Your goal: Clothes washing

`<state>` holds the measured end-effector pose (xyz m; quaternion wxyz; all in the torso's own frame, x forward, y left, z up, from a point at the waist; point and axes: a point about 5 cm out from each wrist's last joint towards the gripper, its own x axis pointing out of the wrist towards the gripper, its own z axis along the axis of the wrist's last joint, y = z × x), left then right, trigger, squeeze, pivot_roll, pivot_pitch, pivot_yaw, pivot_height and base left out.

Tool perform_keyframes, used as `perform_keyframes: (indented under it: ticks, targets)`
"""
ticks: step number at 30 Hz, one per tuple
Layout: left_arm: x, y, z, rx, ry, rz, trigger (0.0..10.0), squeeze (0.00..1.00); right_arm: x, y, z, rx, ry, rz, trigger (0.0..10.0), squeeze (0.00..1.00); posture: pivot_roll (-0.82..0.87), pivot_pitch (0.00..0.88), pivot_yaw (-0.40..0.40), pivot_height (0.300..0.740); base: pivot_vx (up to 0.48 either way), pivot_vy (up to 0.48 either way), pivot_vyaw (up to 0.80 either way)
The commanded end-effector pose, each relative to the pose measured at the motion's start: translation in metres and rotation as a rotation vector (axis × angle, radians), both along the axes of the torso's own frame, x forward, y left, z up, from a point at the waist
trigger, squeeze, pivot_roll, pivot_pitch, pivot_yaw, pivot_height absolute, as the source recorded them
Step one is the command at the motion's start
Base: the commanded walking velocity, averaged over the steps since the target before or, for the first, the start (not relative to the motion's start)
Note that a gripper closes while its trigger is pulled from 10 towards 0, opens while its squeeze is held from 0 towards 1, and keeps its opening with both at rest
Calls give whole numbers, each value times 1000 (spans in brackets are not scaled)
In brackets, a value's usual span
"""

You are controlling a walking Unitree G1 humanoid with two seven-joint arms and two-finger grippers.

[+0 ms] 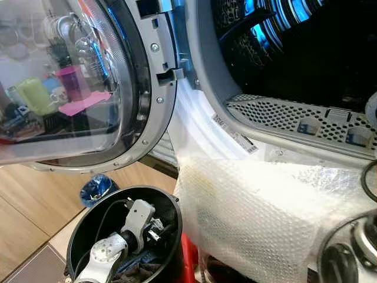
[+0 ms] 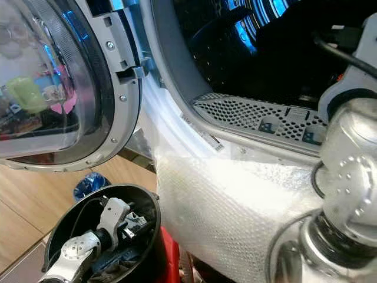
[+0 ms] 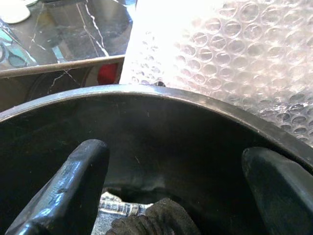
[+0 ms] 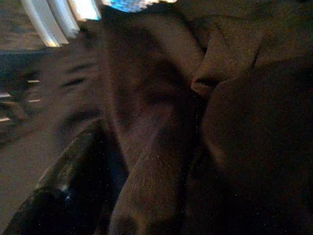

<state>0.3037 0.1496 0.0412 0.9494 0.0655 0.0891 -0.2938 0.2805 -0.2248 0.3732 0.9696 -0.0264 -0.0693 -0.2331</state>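
So we had the washing machine door (image 1: 76, 88) swung wide open on the far left, its glass just mirroring shelf clutter. Below the door and left of the drum opening sat the black laundry bucket (image 1: 171, 236), and our left gripper (image 3: 171, 196) was down inside it with its fingers spread apart over a dark knitted garment (image 3: 146, 225) at the bottom, not pinching it yet. Between the bucket and the drum, a sheet of bubble wrap (image 1: 259, 218) hung over the machine's front, just under the drum lip.

Moving right, our right arm (image 2: 353, 165) reached into the drum (image 1: 306, 47). The right wrist view showed brown ribbed fabric (image 4: 161, 161) right against one finger (image 4: 58, 196), but it was too dark there for us to tell whether that pincer was clamped or loose.

What could go wrong, by our guess: the left gripper closing on the bucket wall instead of cloth, or a lifted garment snagging the bubble wrap and dragging it into the drum.

There was a white sticker (image 1: 250, 144) on the machine's front, just below the drum opening's rim, too small for us to read. No brand visible.
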Motion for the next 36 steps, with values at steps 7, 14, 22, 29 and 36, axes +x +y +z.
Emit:
perform_keyframes:
  ticks: [7,14,22,29,36]
  targets:
    - [2,7,0,22,8,20,10000,0,-3,3,8,59,85,16,10000,0,-85,65,173,740,0,0,0]
    - [0,9,-3,27,20,25,10000,0,-26,14,19,-35,-1,-6,10000,0,-115,71,176,740,0,0,0]
    - [1,8,-2,27,20,23,10000,0,-33,12,-18,-56,57,-26,10000,0,-120,70,174,740,0,0,0]
    - [0,9,-4,29,23,26,10000,0,-40,1,-36,-47,99,-64,10000,0,-113,67,169,740,0,0,0]
    - [0,10,-3,26,23,30,10000,0,-59,-5,-49,-101,97,29,10000,0,-113,53,166,740,0,0,0]
